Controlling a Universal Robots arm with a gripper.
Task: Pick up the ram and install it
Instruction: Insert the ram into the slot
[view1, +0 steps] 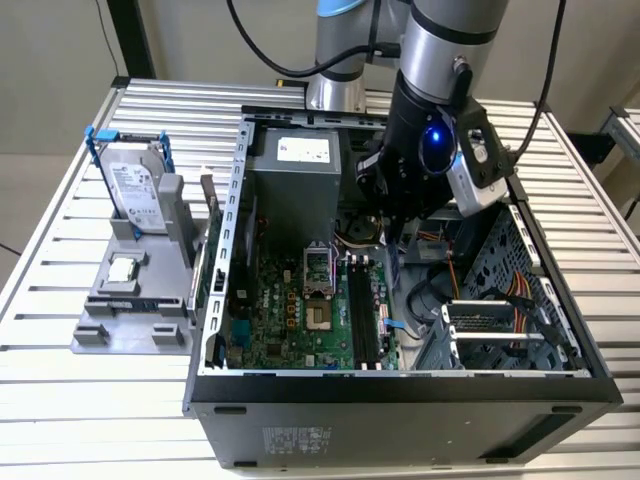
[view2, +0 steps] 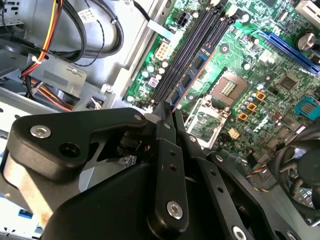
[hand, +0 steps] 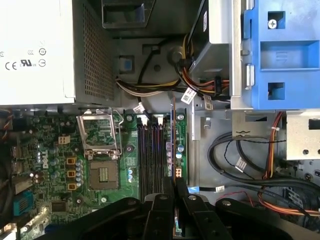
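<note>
The ram (view2: 194, 74) is a thin dark board with black chips, and my gripper (view2: 167, 109) is shut on the middle of it. In the first wrist view the ram (hand: 173, 145) shows edge-on, running out from between the black fingers (hand: 161, 200). It hangs lengthwise along the black memory slots (hand: 150, 150) of the green motherboard (hand: 50, 165), close above them; I cannot tell whether it touches one. In the exterior view the gripper (view1: 393, 238) reaches down into the open computer case (view1: 400, 385), over the far end of the slots (view1: 362, 310).
The empty processor socket (view1: 318, 290) lies beside the slots, and the grey power supply (view1: 295, 180) stands behind it. Cables (hand: 240, 165) and a blue drive bay (hand: 282, 55) crowd the other side. Outside the case, a grey fixture (view1: 130, 320) holds a hard drive (view1: 135, 185) and a small silver chip (view1: 122, 268).
</note>
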